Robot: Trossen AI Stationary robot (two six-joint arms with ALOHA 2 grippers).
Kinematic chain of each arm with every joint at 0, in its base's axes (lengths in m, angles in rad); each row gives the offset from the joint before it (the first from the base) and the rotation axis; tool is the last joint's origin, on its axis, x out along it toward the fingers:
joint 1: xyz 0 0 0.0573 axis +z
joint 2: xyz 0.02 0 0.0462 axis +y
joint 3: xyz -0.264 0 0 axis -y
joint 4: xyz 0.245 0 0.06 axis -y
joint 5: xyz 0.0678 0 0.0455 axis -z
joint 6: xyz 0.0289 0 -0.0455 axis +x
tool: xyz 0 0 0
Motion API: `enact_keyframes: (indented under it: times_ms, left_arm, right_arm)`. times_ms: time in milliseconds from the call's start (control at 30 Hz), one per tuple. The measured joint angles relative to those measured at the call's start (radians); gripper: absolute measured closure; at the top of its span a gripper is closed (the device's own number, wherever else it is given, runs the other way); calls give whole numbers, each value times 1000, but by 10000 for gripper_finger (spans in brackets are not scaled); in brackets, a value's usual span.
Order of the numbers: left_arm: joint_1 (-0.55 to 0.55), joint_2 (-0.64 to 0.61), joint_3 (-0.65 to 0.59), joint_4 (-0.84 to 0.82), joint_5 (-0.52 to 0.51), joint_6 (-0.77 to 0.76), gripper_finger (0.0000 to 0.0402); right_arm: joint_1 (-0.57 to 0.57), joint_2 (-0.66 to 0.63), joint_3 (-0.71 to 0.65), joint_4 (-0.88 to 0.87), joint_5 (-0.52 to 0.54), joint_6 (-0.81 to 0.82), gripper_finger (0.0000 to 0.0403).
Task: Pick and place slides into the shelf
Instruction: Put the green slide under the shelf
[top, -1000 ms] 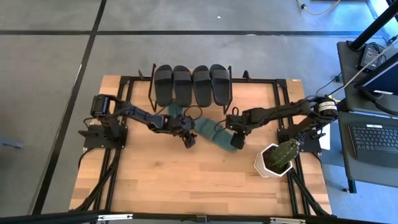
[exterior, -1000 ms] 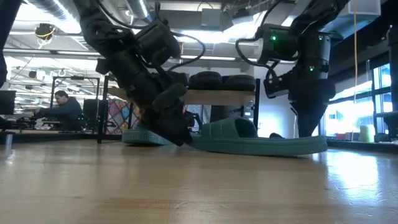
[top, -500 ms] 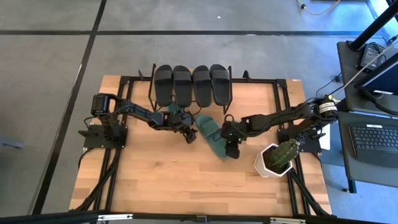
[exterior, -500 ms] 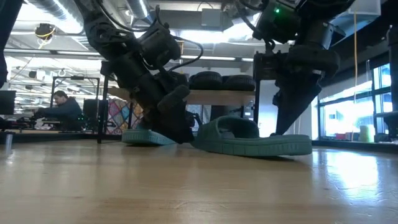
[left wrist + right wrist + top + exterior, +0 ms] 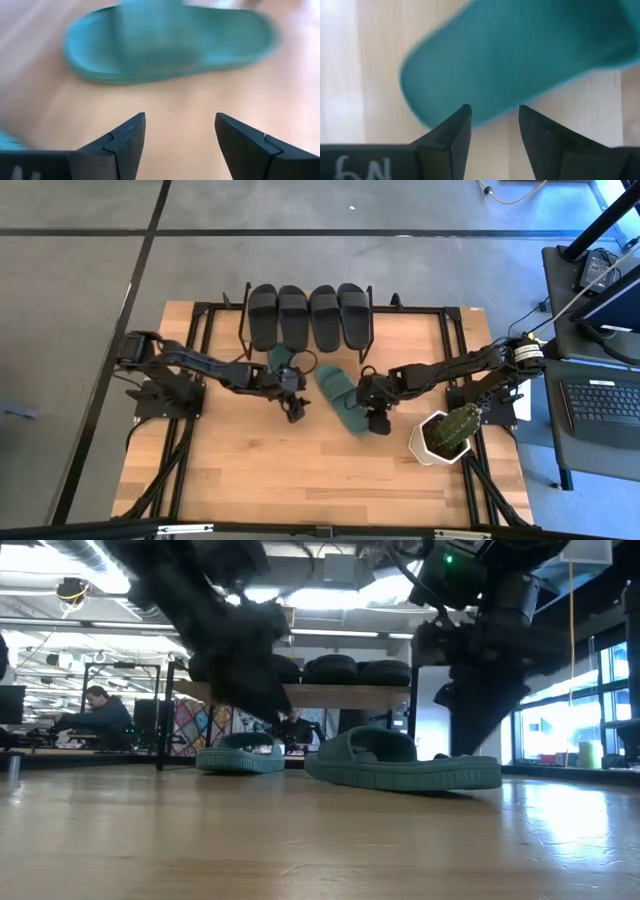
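Beside the shelf, 2 teal slides are being left flat; both the left gripper and right gripper are spread, empty. Light, flexible foam, probably best pinched at the strap.

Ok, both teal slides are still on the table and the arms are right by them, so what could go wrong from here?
1. The right gripper sits open at the heel edge of the nearer teal slide; a shallow grip there may slip.
2. The left gripper is open beside the other teal slide, close to the right arm, so the arms could collide.
3. Four black slides already fill the shelf top.
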Motion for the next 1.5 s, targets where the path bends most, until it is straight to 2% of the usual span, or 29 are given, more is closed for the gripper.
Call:
enact_keyframes:
  times_ms: [167,367,500,800,900,1233,1333,1500]
  left_arm:
    - [-68,-88,0,54,121,87,172]
    - [-140,-105,0,298,124,313,172]
    - [-178,-103,0,372,115,379,172]
    - [-204,-101,0,372,90,380,172]
    - [-204,-101,0,371,90,380,172]
    - [-204,-101,-1,333,88,381,172]
    - [-204,-101,-1,325,73,381,172]
    - [-203,-101,-1,318,72,381,172]
  right_arm:
    - [-23,0,0,-127,1,-71,238]
    - [-32,12,0,-138,0,-278,238]
    - [-53,40,1,-76,0,-309,238]
    - [-76,134,3,33,-2,-306,238]
    - [-76,147,5,74,-5,-261,238]
    - [-69,161,12,353,-54,-233,238]
    - [-78,174,13,371,-56,-250,238]
    - [-100,187,11,292,-51,-233,238]
